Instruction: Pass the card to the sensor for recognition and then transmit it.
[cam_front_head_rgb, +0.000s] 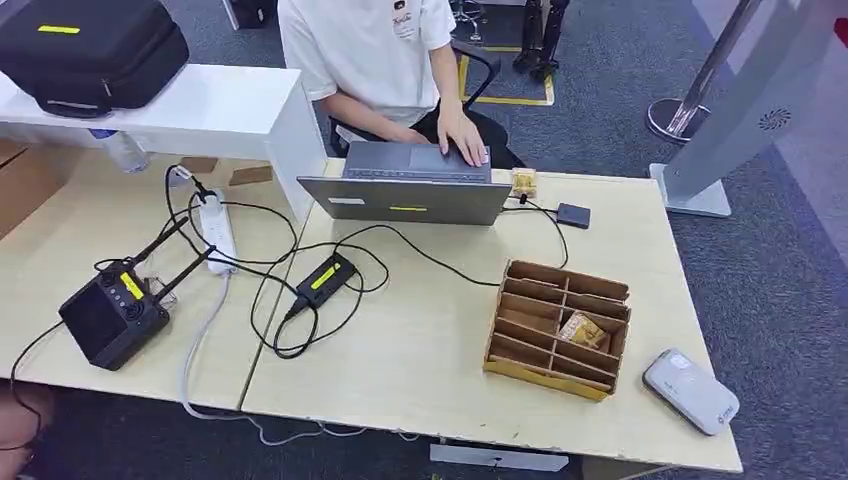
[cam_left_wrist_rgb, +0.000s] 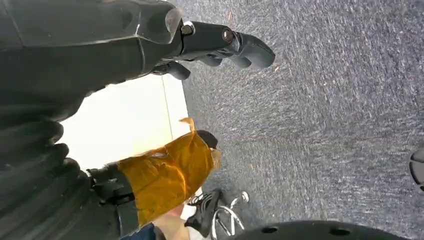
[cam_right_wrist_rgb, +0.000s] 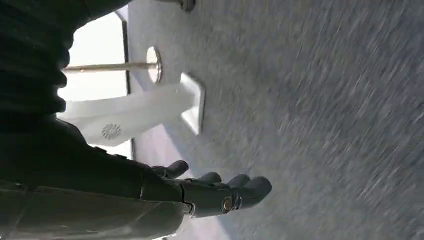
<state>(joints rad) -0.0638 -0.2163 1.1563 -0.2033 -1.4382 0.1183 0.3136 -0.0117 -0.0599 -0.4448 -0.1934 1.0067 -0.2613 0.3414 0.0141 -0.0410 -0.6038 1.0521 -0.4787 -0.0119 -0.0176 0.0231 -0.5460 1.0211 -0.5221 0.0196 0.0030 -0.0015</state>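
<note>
A cardboard divider box (cam_front_head_rgb: 520, 372) stands on the right part of the wooden table (cam_front_head_rgb: 420, 350). A small tan card (cam_front_head_rgb: 582, 330) lies in one of its middle slots. A white rounded sensor device (cam_front_head_rgb: 690, 390) lies at the table's right front corner, just right of the box. My left hand (cam_left_wrist_rgb: 220, 42) hangs over grey carpet, fingers loosely extended with nothing in them. My right hand (cam_right_wrist_rgb: 215, 192) also hangs over the carpet, fingers apart and holding nothing.
A person in a white shirt sits behind the table with a hand on a grey laptop (cam_front_head_rgb: 410, 185). Cables, a power strip (cam_front_head_rgb: 217, 230), a black adapter (cam_front_head_rgb: 325, 278) and a black antenna box (cam_front_head_rgb: 112, 312) cover the left side. A white stand (cam_front_head_rgb: 720, 130) rises at right.
</note>
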